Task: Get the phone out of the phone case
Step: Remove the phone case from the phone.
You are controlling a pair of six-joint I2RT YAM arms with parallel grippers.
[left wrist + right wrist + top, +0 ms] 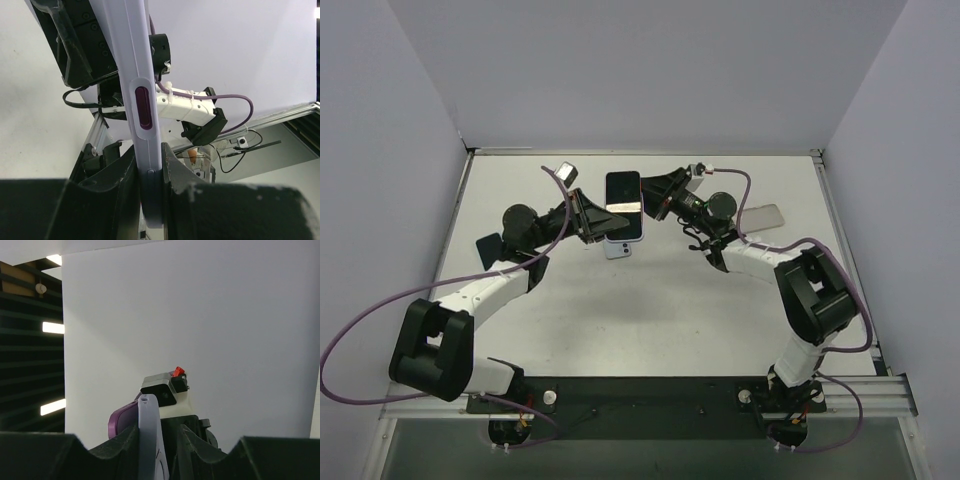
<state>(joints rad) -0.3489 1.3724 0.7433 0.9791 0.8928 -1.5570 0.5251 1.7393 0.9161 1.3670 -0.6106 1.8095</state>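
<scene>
The phone [623,200] hangs with its lavender case [130,60] above the tabletop [650,320], between both arms. The left fingers [176,182] pinch the case's edge; the right fingers [125,447] flank another edge (clamped or not, I cannot tell). Best to hold the case firm and peel gently, avoiding a drop.

Lavender phone case [148,415] edge upright between right pincer [157,430] fingers; white wall [200,315] behind.

The white table [620,330] bears a flat grey rectangular slab [763,216] toward its far right side.
</scene>
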